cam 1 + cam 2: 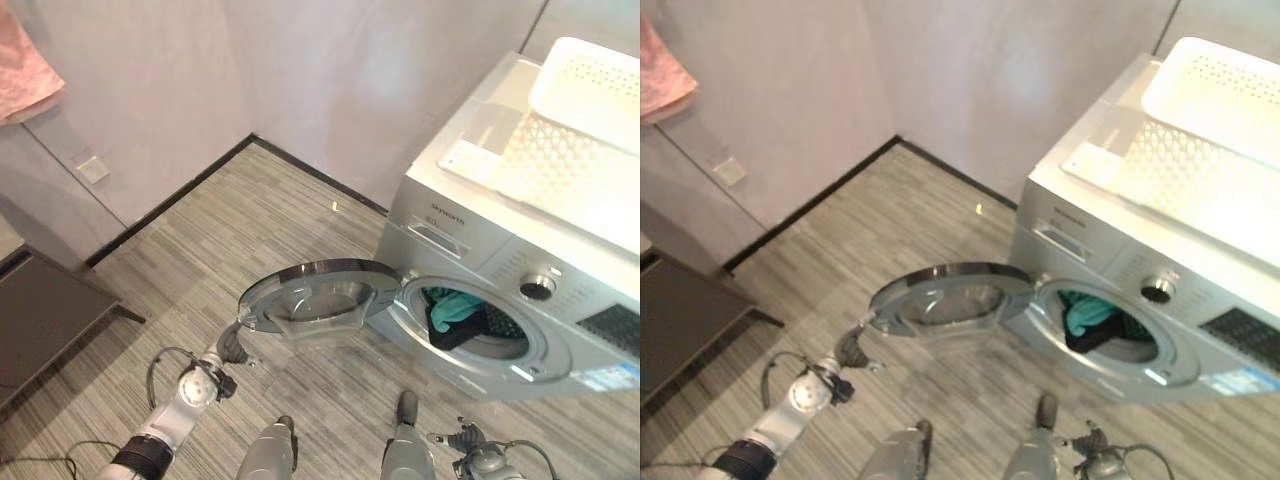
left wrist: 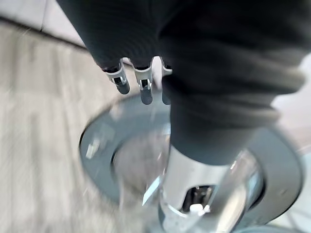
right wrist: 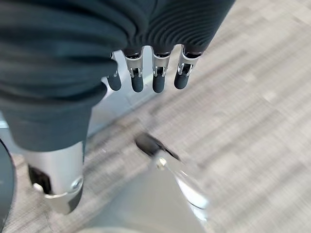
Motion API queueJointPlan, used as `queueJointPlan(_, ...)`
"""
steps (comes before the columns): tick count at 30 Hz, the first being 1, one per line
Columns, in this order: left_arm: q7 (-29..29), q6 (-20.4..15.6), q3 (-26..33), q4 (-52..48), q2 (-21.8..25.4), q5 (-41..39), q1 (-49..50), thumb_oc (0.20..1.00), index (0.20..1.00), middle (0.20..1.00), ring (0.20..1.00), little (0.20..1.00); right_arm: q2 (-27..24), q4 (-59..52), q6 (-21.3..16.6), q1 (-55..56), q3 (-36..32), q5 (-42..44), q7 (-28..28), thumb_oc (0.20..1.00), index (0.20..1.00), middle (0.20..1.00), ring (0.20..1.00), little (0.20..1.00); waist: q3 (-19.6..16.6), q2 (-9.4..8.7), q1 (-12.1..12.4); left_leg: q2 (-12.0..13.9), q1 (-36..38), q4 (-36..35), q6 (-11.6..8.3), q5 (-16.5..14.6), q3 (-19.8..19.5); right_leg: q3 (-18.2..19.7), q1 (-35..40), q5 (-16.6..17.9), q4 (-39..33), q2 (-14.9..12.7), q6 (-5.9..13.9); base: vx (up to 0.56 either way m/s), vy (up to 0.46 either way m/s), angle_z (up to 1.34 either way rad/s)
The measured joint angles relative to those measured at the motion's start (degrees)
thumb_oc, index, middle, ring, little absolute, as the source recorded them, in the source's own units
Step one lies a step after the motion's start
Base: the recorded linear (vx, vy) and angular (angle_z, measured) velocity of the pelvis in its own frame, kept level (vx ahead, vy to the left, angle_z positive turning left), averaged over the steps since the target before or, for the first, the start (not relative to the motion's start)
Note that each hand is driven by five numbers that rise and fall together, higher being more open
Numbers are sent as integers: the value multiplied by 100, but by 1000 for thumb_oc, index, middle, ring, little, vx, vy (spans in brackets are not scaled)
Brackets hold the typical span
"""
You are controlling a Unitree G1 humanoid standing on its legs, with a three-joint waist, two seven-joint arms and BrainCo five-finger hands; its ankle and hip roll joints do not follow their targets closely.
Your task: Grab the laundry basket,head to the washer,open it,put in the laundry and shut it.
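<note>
Left eye view: your washer (image 1: 520, 280) door (image 1: 318, 296) stands swung open to the left, with laundry (image 1: 455, 312) in the drum.
Your left hand (image 1: 232, 345) sits at the door's near-left rim, its fingers (image 2: 120, 81) relaxed and gripping nothing. The right hand (image 3: 146, 73) hangs low over the floor, fingers loosely straight, empty. A white laundry basket (image 1: 585, 130) rests on top of the washer, far right.

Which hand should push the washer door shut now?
Probably the left. The left hand is right by the outer edge of the open door, with laundry already in the drum. The right hand hangs low over the floor, away from the door.
</note>
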Motion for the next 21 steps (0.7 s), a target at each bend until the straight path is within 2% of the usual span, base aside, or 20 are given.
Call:
queueJointPlan(1, 2, -18, 83, 49, -80, -3, 144, 1000, 1000, 1000, 1000, 1000, -91, -2, -6, 73, 28, -2, 4, 1000, 1000, 1000, 1000, 1000, -92, 255, 37, 134, -29, -33, 198, -26, 269, -61, -249, 134, 371, -54, 386, -234, 314, -93)
queueJointPlan(3, -3, -32, 419, 98, -251, -38, 359, 1000, 1000, 1000, 1000, 1000, -114, 9, 36, 2, 79, -13, 90, 1000, 1000, 1000, 1000, 1000, -132, 327, 152, 258, 81, -211, 322, 102, 584, -680, -323, 25, 892, -19, 384, -167, 224, -90)
queueJointPlan(4, 11, -4, 489, 202, -342, -72, 382, 1000, 1000, 1000, 1000, 1000, -116, 0, 44, 51, 159, -13, 127, 1000, 1000, 1000, 1000, 1000, -169, 353, 198, 256, 161, -436, 339, 221, 672, -770, -212, -46, 1242, 19, 462, -136, 224, -60)
queueJointPlan(5, 20, 0, 655, 287, -490, -126, 373, 1000, 1000, 1000, 1000, 1000, -75, -6, 72, 24, 214, -20, 167, 1000, 1000, 1000, 1000, 1000, -175, 402, 276, 285, 242, -691, 412, 377, 702, -682, -106, -356, 1951, 168, 532, -107, 186, -41)
queueJointPlan(6, 66, 5, 746, 329, -554, -161, 367, 1000, 1000, 1000, 1000, 1000, -35, -33, 81, 23, 214, -32, 216, 1000, 1000, 1000, 1000, 1000, -183, 394, 342, 287, 318, -863, 352, 503, 730, -534, -76, -465, 2192, 271, 558, -46, 74, -29)
queueJointPlan(7, 172, 30, 902, 386, -593, -306, 374, 1000, 1000, 1000, 1000, 1000, 62, -99, 106, -12, 412, -76, 282, 1000, 1000, 1000, 1000, 1000, -200, 421, 419, 345, 484, -1220, 361, 749, 811, -496, 243, -734, 2463, 484, 654, -14, 31, -38)
queueJointPlan(8, 254, 82, 981, 445, -596, -342, 373, 1000, 1000, 1000, 1000, 1000, 58, -101, 108, 13, 449, -127, 307, 1000, 1000, 1000, 1000, 1000, -213, 427, 490, 343, 623, -1485, 311, 898, 858, -521, 417, -829, 2478, 548, 660, -26, -92, -46)
queueJointPlan(9, 380, 151, 1187, 454, -484, -334, 391, 1000, 1000, 1000, 1000, 1000, 130, -151, 120, -90, 747, -193, 358, 1000, 1000, 1000, 1000, 1000, -326, 314, 573, 326, 770, -1794, 199, 1044, 964, -834, 1170, -629, 1506, 586, 643, -19, -96, -69)
queueJointPlan(11, 441, 189, 1517, 476, -284, -335, 441, 1000, 1000, 1000, 1000, 1000, 255, -335, 72, -137, 1291, -501, 494, 1000, 1000, 1000, 1000, 1000, -433, 162, 797, 412, 994, -2118, -71, 1211, 1327, -752, 1310, -554, 756, 720, 765, -61, -176, -96)
queueJointPlan(13, 406, 190, 1470, 604, -83, -332, 324, 1000, 1000, 1000, 1000, 1000, 285, -421, 45, -105, 1426, -680, 550, 1000, 1000, 1000, 1000, 1000, -530, 201, 774, 549, 987, -2259, -264, 1335, 1317, -738, 1420, -324, 300, 948, 688, -50, -148, -44)
queueJointPlan(15, 414, 201, 1435, 766, 166, -335, 68, 1000, 1000, 1000, 1000, 1000, 286, -460, 48, 79, 1558, -840, 647, 1000, 1000, 1000, 1000, 1000, -590, 158, 765, 610, 988, -2496, -478, 1479, 1016, -663, 1422, -161, 16, 1162, 620, -80, -170, -17)
queueJointPlan(16, 431, 235, 1299, 1141, 245, -338, -344, 1000, 1000, 1000, 1000, 1000, 213, -488, 40, 132, 1686, -931, 651, 1000, 1000, 1000, 1000, 1000, -619, 113, 773, 654, 925, -2556, -527, 1542, 967, -709, 1419, -107, -90, 1237, 595, -120, -156, 25)
queueJointPlan(17, 510, 377, 1066, 1744, 380, -341, -1175, 1000, 1000, 1000, 1000, 1000, 172, -477, 66, 172, 1789, -1029, 686, 1000, 1000, 1000, 1000, 1000, -635, 19, 779, 707, 791, -2645, -579, 1682, 804, -853, 1377, -50, -188, 1337, 538, -72, -72, 41)
queueJointPlan(19, 650, 417, 891, 2060, 511, -334, -1833, 1000, 1000, 1000, 1000, 1000, 121, -426, 107, 243, 1812, -1039, 704, 1000, 1000, 1000, 1000, 1000, -646, -97, 698, 776, 653, -2786, -559, 1878, 650, -921, 1220, 20, -221, 1468, 493, -90, -76, 29)
queueJointPlan(20, 692, 460, 646, 2310, 640, -335, -2240, 1000, 1000, 1000, 1000, 1000, 110, -467, 114, 172, 1829, -1032, 714, 1000, 1000, 1000, 1000, 1000, -638, -129, 648, 794, 545, -2821, -529, 1966, 542, -1019, 1202, 59, -288, 1514, 458, -189, -100, 27)
queueJointPlan(21, 739, 483, 48, 3138, 847, -327, -3234, 1000, 1000, 1000, 1000, 1000, 80, -420, 112, 93, 1844, -1028, 709, 1000, 1000, 1000, 1000, 1000, -612, -220, 475, 855, 399, -2965, -538, 2171, 512, -1088, 1070, 192, -401, 1608, 417, -158, -73, 25)
